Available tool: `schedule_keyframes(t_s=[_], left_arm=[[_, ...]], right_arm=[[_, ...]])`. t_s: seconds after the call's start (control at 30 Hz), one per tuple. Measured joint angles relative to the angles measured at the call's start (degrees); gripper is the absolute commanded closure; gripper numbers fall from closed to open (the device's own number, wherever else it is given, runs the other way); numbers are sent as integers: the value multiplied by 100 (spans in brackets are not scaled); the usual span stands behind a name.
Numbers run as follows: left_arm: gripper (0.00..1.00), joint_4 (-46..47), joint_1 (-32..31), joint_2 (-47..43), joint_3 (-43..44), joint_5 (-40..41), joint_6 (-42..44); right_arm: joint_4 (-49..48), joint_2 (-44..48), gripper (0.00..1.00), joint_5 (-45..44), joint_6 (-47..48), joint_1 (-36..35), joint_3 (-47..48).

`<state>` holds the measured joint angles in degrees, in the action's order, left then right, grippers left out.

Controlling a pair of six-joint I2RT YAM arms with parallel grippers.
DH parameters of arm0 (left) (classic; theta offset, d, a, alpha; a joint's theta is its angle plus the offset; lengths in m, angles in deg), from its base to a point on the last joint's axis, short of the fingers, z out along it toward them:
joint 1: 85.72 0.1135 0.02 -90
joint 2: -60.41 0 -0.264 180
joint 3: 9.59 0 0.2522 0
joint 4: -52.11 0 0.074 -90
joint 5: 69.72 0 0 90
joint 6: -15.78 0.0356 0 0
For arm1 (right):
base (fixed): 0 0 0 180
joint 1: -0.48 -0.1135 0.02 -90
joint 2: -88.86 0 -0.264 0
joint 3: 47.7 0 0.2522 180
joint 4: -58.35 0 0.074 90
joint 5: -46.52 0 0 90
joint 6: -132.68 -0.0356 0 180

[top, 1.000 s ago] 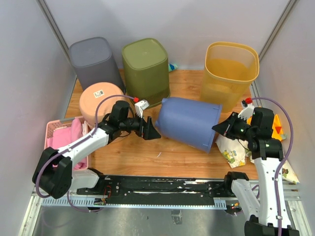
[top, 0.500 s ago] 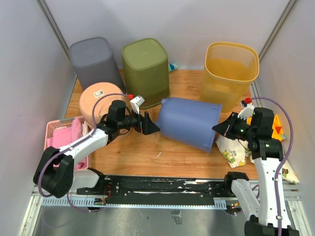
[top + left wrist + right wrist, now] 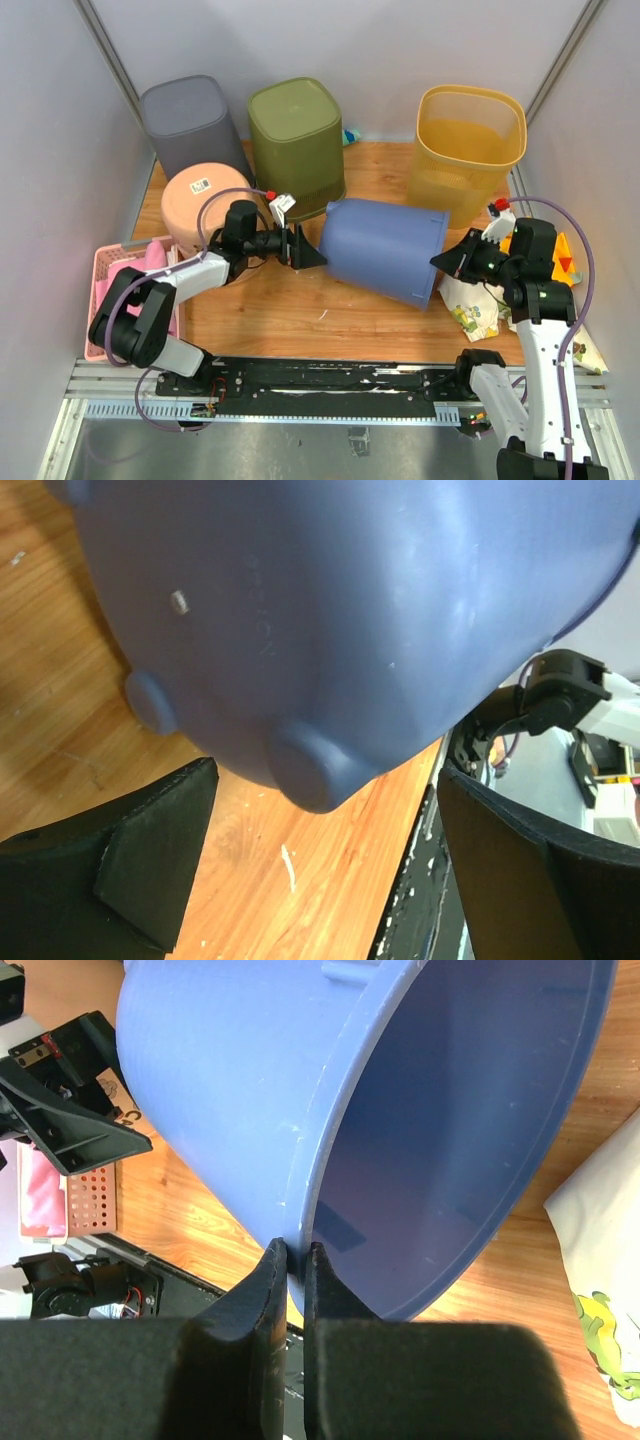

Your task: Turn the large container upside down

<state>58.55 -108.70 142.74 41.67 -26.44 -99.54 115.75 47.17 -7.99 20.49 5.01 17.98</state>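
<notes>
the right gripper [image 3: 297,1250] is clenched on the rim [image 3: 350,1110] of the blue bin [image 3: 385,248], with one finger inside the mouth and one outside, at the upper part of the rim. the left gripper [image 3: 305,250] is spread wide and nothing is held in it. its fingers are set to either side of the bin's base, where two moulded feet [image 3: 310,770] can be seen. whether either finger touches the base cannot be told.

the bin is laid on its side in the middle of the table, base to the left and mouth to the right. a green bin [image 3: 297,135] is found just behind the base, and a yellow bin [image 3: 470,140] stands upright near the mouth.

the bin is seen to be empty and is judged light. its wall looks thin and smooth, so some flex at the rim and some slipping should be expected. being rounded, it may also roll.

the rim is judged the only place where a pinch can be had. the base looks too broad to be grasped and is better pushed or propped. for the task, the base must be raised and the mouth brought down flat. the neighbours are close, so little room is left behind.
</notes>
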Motion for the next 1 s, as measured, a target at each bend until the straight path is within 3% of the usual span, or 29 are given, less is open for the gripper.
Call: schedule_keyframes(t_s=[0.4, 0.63, 1.0], left_arm=[[10, 1314, -55, 374, -46, -675, -721], [11, 1174, -175, 166, -26, -494, -1134], [11, 616, -442, -962, 68, 118, -1871]], right_arm=[[-33, -28, 100, 79, -9, 35, -4], [-234, 4, 100, -105, -136, 114, -28], [-1744, 199, 100, -732, -1189, 310, -577]])
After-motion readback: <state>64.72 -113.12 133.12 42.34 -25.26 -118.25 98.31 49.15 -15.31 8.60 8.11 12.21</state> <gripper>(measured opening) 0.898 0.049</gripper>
